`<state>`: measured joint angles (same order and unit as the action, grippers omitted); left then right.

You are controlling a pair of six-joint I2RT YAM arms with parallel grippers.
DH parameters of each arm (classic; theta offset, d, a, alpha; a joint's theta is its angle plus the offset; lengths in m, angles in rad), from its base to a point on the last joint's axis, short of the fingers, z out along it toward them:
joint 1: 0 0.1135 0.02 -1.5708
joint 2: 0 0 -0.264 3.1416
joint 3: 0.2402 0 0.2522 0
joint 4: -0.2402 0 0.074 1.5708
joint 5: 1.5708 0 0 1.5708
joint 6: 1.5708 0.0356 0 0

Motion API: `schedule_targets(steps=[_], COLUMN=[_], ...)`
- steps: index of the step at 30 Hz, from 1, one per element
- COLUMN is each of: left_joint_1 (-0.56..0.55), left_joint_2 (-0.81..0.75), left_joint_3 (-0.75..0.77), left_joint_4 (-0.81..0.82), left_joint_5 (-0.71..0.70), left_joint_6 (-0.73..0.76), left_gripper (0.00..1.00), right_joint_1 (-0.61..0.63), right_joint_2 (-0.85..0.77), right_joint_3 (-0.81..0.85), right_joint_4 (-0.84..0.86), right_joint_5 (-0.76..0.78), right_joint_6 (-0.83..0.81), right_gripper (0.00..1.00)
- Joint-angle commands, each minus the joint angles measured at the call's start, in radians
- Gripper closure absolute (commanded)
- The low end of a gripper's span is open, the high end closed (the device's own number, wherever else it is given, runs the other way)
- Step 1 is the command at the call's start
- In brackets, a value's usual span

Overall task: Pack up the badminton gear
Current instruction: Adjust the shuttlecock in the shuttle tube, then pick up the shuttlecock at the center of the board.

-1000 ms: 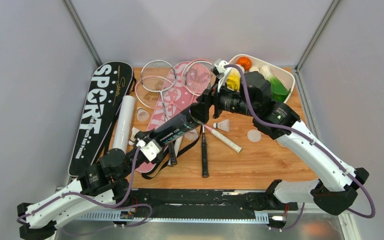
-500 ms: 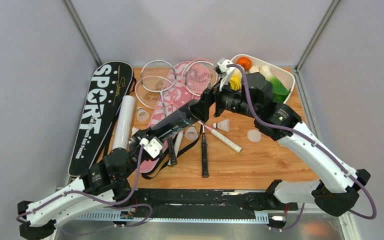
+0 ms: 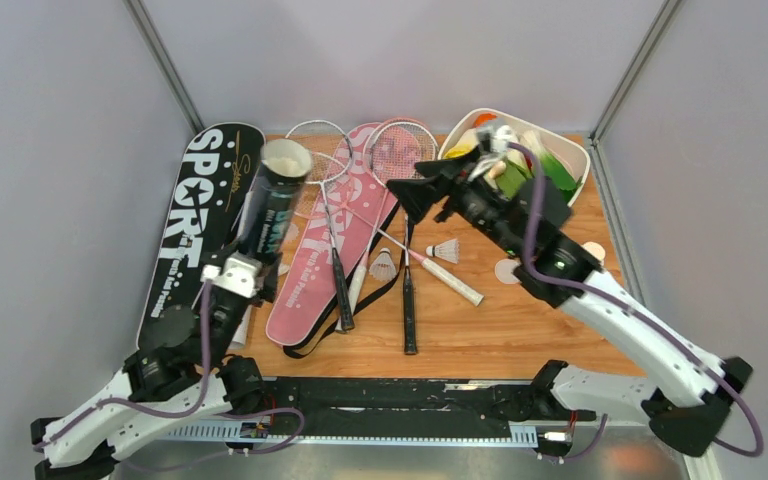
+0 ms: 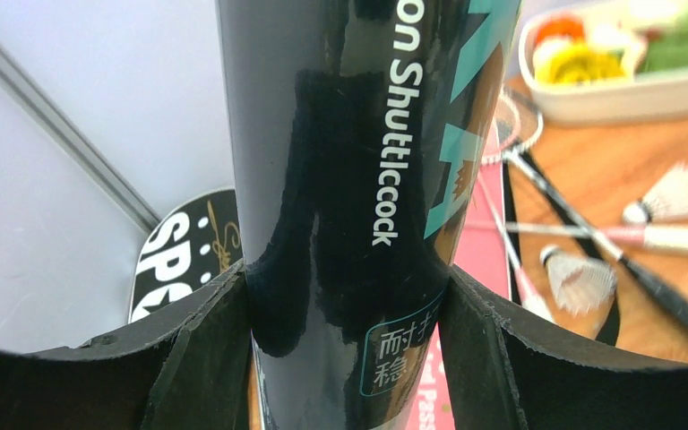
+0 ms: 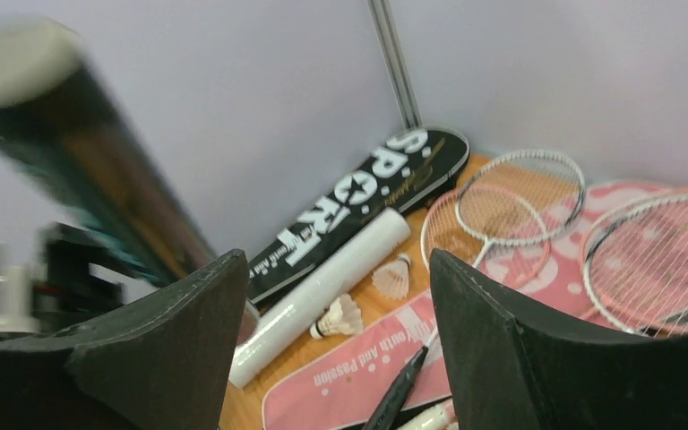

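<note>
Black foam pads of the left gripper (image 4: 345, 305) were pressed against either side of the black shuttlecock tube (image 4: 358, 179), gripping it near its lower end. In the overhead view the tube (image 3: 272, 205) stood tilted up over the left of the table, its open, pale-lined mouth raised toward the far side; held that way, probably, so that shuttlecocks could be dropped into it.

The right gripper (image 5: 336, 331) hung in the air with its jaws spread wide and nothing between them. From above it (image 3: 422, 190) hovered over the far middle of the table, just in front of the white bowl (image 3: 570, 150) of toy vegetables, and looked free to fetch loose pieces.

Below the held tube, the white tube (image 5: 322, 291) lay flat beside the black SPORT cover (image 3: 192, 225) at the far left. The pink cover (image 3: 335, 250) lay to their right with the rackets (image 3: 332, 215) spread across it, heads toward the far wall and handles toward the near edge. Several shuttlecocks were scattered about: two (image 5: 363, 296) near the white tube, one (image 3: 384, 265) between the racket handles, and one (image 3: 444, 250) lying against a pink-and-white handle (image 3: 440, 275) right of centre.

By the look of it, packing was at an early stage, since every shuttlecock and racket in sight lay outside its tube or cover.
</note>
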<state>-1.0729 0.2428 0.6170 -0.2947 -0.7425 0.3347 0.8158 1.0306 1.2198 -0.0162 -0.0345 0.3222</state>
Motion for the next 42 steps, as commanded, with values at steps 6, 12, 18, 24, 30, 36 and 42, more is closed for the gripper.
schedule_targets(steps=[6,12,18,24,30,36,42], left_joint_1=[0.000,0.000,0.000,0.000,0.001,0.001,0.001], left_joint_2=[-0.145,-0.173,-0.184,-0.191,-0.195,-0.198,-0.195], left_joint_3=[0.132,0.170,0.174,0.174,0.168,0.156,0.143], left_joint_4=[-0.017,-0.072,-0.114,-0.156,-0.164,-0.158,-0.156], left_joint_5=[0.034,0.077,0.110,0.144,0.138,0.124,0.116], left_joint_6=[-0.042,-0.042,-0.060,-0.092,-0.098,-0.092,-0.088], left_gripper=[1.00,1.00,1.00,1.00,1.00,1.00,1.00], right_joint_1=[0.006,0.058,0.104,0.121,0.126,0.126,0.125], right_joint_2=[0.526,0.941,1.215,1.364,1.426,1.448,1.439], right_joint_3=[0.047,0.282,0.488,0.616,0.640,0.622,0.615], right_joint_4=[0.209,0.229,0.271,0.291,0.315,0.355,0.375], right_joint_5=[-0.189,-0.410,-0.543,-0.595,-0.629,-0.644,-0.659], right_joint_6=[0.135,0.116,0.095,0.100,0.103,0.118,0.115], right_gripper=[0.30,0.33,0.33,0.31,0.30,0.38,0.64])
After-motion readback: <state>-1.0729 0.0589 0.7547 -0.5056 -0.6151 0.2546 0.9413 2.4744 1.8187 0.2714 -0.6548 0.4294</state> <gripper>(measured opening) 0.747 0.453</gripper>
